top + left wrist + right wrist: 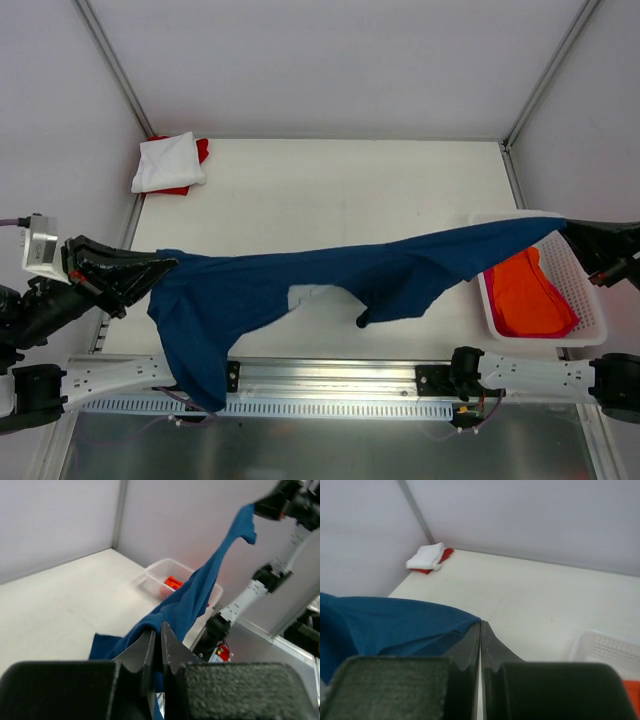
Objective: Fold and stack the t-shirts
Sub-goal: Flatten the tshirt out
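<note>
The navy blue t-shirt hangs stretched in the air across the table between both grippers, its lower part drooping over the near edge at the left. My left gripper is shut on one end of it at the far left; in the left wrist view the cloth is pinched between the jaws. My right gripper is shut on the other end at the far right, above the basket; in the right wrist view the blue cloth runs off to the left. A folded white t-shirt lies on a red one at the back left corner.
A white plastic lattice basket stands at the right edge and holds an orange t-shirt over a magenta one. The metal rail with the arm bases runs along the near edge. Grey walls enclose the table.
</note>
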Motion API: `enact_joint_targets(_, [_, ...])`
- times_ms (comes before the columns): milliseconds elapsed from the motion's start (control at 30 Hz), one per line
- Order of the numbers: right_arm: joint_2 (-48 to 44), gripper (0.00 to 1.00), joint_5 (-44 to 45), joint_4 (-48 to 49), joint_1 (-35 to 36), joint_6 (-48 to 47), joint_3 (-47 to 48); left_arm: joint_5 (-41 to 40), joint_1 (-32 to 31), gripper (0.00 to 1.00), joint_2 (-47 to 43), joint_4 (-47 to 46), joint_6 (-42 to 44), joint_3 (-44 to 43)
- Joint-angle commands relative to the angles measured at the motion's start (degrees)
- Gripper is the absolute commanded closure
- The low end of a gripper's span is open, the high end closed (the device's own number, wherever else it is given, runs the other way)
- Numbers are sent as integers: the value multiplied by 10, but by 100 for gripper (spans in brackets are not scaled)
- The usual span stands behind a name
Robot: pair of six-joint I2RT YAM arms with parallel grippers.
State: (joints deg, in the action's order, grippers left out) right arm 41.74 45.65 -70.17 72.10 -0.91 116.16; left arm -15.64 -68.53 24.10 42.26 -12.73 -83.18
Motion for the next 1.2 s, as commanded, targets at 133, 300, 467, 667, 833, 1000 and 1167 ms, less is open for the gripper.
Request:
enact_joint_targets(133, [54,100,-227,2,-3,-102,107,258,5,100,7,-27,65,-73])
enact_joint_targets(300, [45,99,-340,14,-16,-70,95,354,5,100,-9,-57,44,-85])
enact_joint_targets(467, [32,100,-560,85,-34,-13,87,548,5,100,-19,-102,17,-88])
enact_joint_targets(667, [-5,100,-771,252,-99,78,37,658,21,100,-51,-173,9,-60])
enact_joint_targets(833, [-34,100,-796,317,-171,90,35,672,38,100,-70,-231,4,-45])
enact_joint_targets(1000, [-39,100,-731,328,-193,88,39,615,39,100,-62,-237,20,-37])
enact_joint_targets(1167, [-4,100,-555,235,-193,6,58,456,38,100,-70,-237,78,16])
